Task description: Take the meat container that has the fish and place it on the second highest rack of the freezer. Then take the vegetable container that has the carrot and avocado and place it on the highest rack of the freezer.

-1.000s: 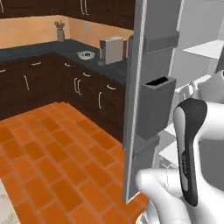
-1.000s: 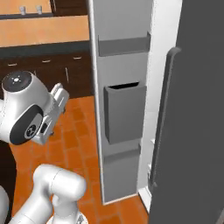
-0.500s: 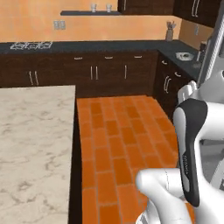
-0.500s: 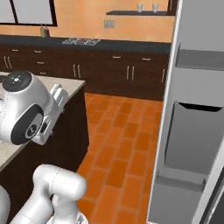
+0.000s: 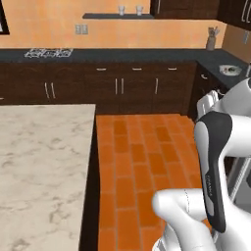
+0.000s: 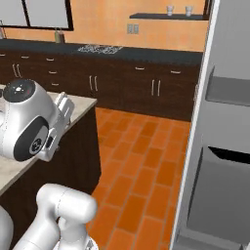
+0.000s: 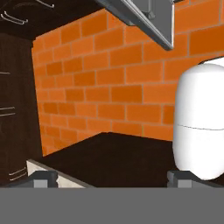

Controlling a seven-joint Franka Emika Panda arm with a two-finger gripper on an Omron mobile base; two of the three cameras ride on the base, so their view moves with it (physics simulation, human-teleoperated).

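The gripper [image 7: 112,179] stood wide open and empty, tips aimed at brick floor [image 7: 109,87]. The freezer [image 6: 219,146] door loomed at three o'clock; no containers were visible. Best approach, I judged: finish turning toward the marble island [image 5: 39,166], then search it.

Grey freezer door [image 6: 222,161] stands open at right (dark bins visible).
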